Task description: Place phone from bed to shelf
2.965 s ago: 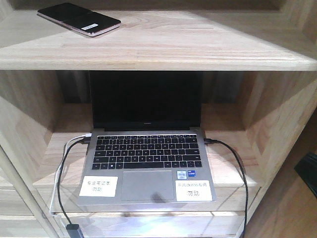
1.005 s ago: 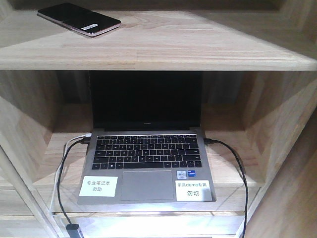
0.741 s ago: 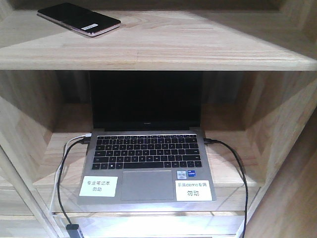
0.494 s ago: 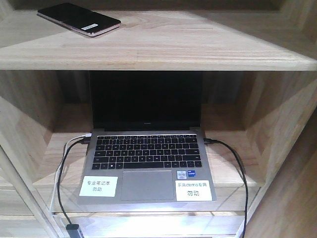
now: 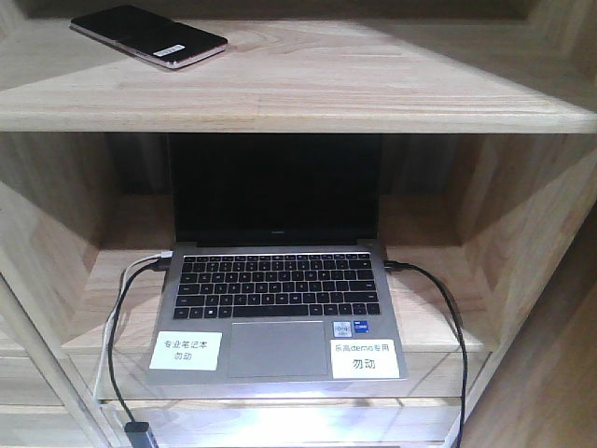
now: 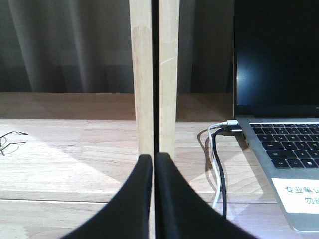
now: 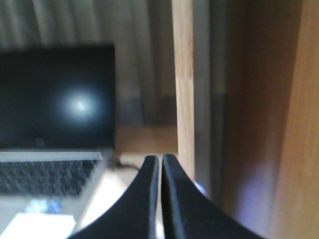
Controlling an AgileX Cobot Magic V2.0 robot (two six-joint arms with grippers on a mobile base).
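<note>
The phone [image 5: 149, 35], a glossy black slab with a pinkish edge and a white sticker, lies flat at the back left of the upper board of the light-wood shelf [image 5: 308, 89]. No gripper touches it. My left gripper [image 6: 153, 160] is shut with nothing between its black fingers, low in front of two upright shelf posts [image 6: 154, 74]. Beside a wooden upright [image 7: 183, 84], my right gripper [image 7: 160, 160] is shut and empty too. The bed is out of view. Neither gripper shows in the front view.
An open silver laptop [image 5: 275, 280] with a dark screen sits in the lower bay, with white and black cables [image 5: 117, 327] on its left and a black cable [image 5: 448, 317] on its right. Shelf side walls [image 5: 522, 233] flank it. A wire tangle [image 6: 10, 139] lies at the left.
A dark object at the right edge three seconds ago is gone from the front view. The phone and laptop have not moved.
</note>
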